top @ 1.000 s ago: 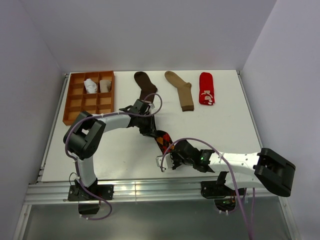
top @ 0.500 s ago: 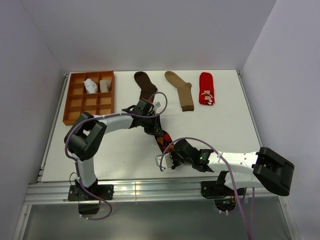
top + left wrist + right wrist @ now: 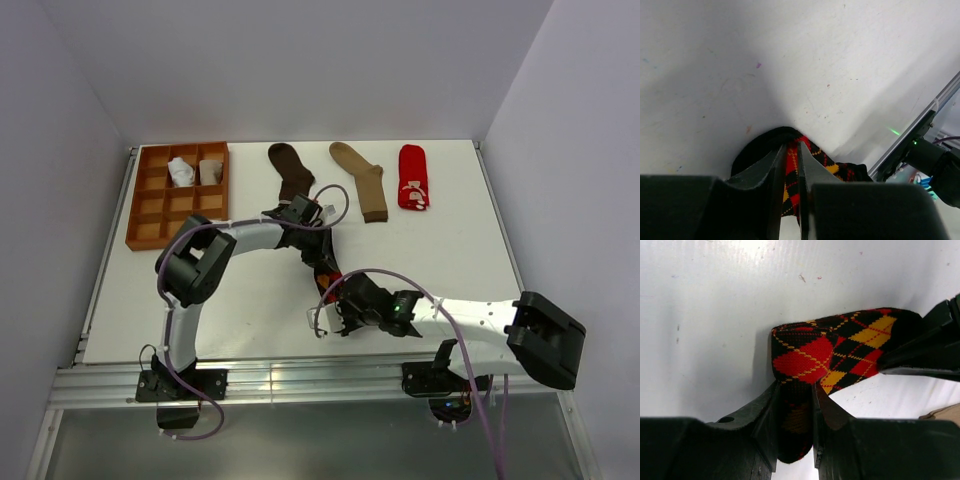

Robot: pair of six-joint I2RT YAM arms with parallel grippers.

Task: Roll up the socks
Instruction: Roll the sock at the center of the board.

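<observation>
While the left end effector (image 3: 792, 146) pinches one end of the argyle sock (image 3: 840, 347), the right end effector (image 3: 796, 392) clamps its folded end. Holding both ends likely lets them start the roll.

A robotics lab test cell: a white table (image 3: 450, 250) is boxed in by bare pale walls (image 3: 300, 60), with an aluminium rail (image 3: 300, 378) along its near edge. A left arm (image 3: 235, 240) and a right arm (image 3: 470, 322) are bolted there. Socks (image 3: 362, 182) lie in a neat row beside a gridded tray (image 3: 147, 213).
</observation>
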